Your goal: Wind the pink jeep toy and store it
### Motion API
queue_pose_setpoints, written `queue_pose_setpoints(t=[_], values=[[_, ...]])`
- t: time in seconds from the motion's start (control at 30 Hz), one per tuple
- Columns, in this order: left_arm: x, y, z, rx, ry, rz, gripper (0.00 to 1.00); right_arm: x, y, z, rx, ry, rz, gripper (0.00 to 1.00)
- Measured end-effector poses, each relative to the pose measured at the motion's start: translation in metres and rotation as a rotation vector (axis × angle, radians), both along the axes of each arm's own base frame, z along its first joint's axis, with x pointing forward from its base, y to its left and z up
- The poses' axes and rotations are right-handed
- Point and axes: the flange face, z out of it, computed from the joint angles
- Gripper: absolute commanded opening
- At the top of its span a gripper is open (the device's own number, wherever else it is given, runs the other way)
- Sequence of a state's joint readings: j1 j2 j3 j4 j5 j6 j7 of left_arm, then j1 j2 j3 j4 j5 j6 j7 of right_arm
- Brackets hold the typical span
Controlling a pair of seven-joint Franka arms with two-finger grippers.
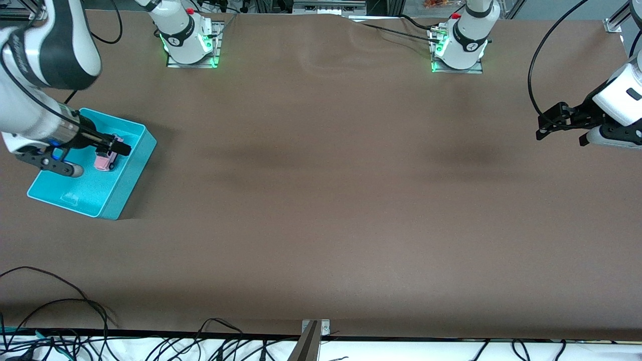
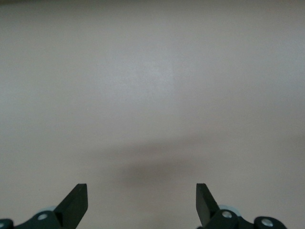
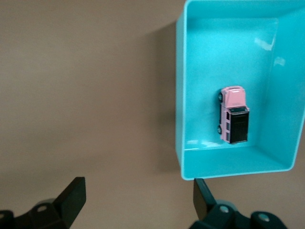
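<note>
Jeep (image 3: 233,115) sits in the bin (image 3: 179,95), stored. Right gripper (image 3: 135,198) wide, empty, over the bin's edge; left gripper (image 2: 142,202) wide, waiting over bare table.

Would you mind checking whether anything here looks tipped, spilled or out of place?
Nothing stands out. The pink jeep toy sits upright on its wheels inside the turquoise bin, and the bin rests flat on the table.

High front view; wrist cams face tabletop (image 1: 321,200).
</note>
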State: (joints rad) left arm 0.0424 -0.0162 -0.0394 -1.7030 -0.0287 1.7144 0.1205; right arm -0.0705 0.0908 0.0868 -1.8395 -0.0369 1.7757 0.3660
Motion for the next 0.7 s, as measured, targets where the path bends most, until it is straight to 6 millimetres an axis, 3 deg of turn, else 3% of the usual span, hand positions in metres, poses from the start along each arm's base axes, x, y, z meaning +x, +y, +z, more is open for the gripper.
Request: queue_pose_setpoints(t=[0.33, 0.5, 0.7], values=[[0.000, 0.000, 0.000, 0.000, 0.000, 0.000, 1.00, 0.005, 0.011, 0.086, 0.057, -0.074, -0.006, 1.00], [0.000, 0.000, 0.000, 0.000, 0.000, 0.000, 1.00, 0.006, 0.004, 0.110, 0.091, -0.102, 0.006, 1.00], [0.000, 0.000, 0.000, 0.000, 0.000, 0.000, 1.00, 0.006, -0.010, 0.123, 0.149, -0.118, 0.060, 1.00]])
